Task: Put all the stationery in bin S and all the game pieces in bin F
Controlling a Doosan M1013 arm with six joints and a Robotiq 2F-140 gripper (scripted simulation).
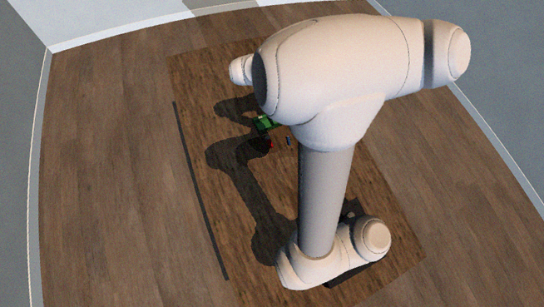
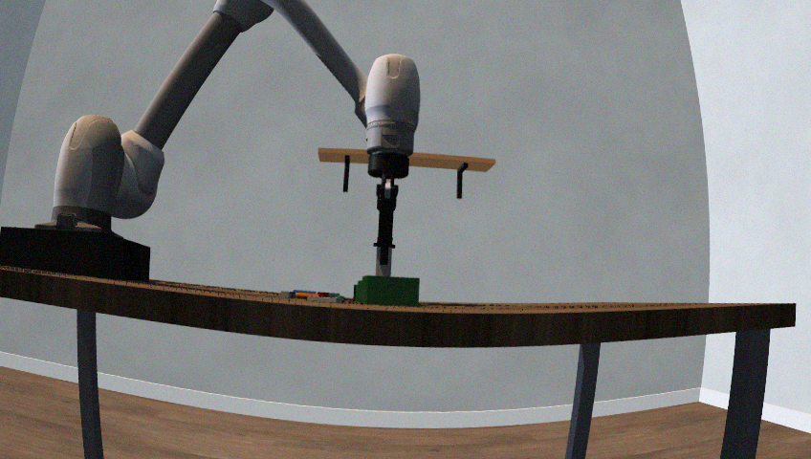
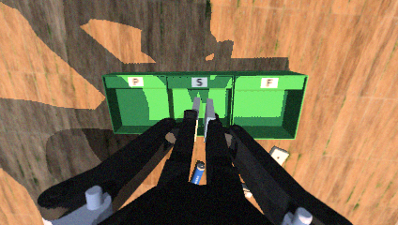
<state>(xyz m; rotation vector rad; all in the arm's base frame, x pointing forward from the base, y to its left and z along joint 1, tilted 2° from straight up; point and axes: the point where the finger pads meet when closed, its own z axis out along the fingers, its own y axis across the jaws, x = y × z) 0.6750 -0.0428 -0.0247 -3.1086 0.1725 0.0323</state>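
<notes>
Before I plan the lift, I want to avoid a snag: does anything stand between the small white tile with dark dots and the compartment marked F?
Yes: the F compartment's green near wall stands between it and the white tile. Nothing else visible does.

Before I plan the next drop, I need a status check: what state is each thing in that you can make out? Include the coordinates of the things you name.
Gripper (image 2: 383,273) (image 3: 202,107): shut, nothing seen held, fingers above bin S
Bin S (image 3: 180,82): upright, open-topped, partly hidden
Bin F (image 3: 249,82): upright, open-topped, nothing visible inside
Bin P (image 3: 114,82): same as F
Blue cylinder (image 1: 288,140) (image 3: 198,174): lying on its side
White tile (image 3: 279,155): lying on the table
</notes>
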